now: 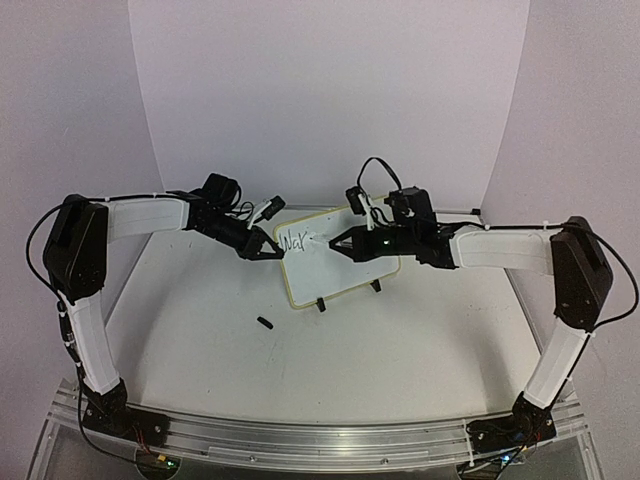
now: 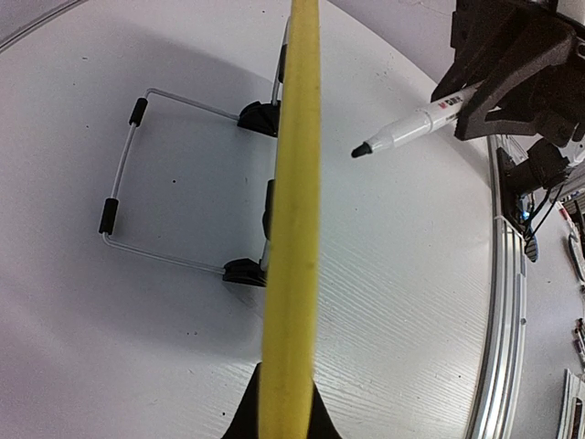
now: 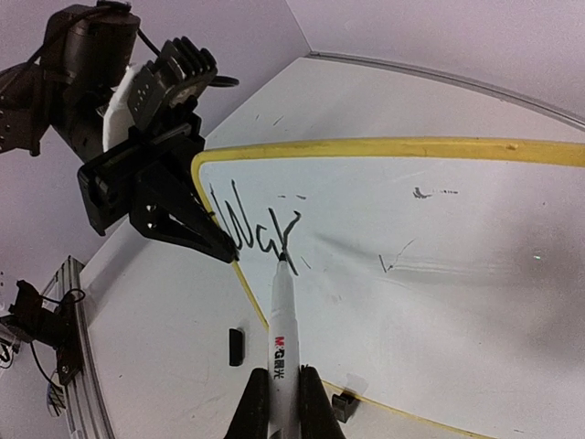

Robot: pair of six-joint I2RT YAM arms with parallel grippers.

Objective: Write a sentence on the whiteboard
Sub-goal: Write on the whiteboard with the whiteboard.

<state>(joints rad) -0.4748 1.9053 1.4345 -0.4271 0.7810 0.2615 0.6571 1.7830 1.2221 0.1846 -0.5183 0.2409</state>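
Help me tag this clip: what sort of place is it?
Probably a robotics lab bench: left arm and right arm bolted to an aluminium rail, a plain white backdrop around the white table.

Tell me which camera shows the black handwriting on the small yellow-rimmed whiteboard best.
The right wrist view: the black handwriting sits close and large on the yellow-rimmed whiteboard, the white marker at its rightmost stroke. The top external view shows only a tiny scrawl; the left wrist view sees the board edge-on, writing hidden.

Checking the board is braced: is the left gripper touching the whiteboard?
Touching: left wrist view shows the left gripper clamping the whiteboard by its yellow rim.
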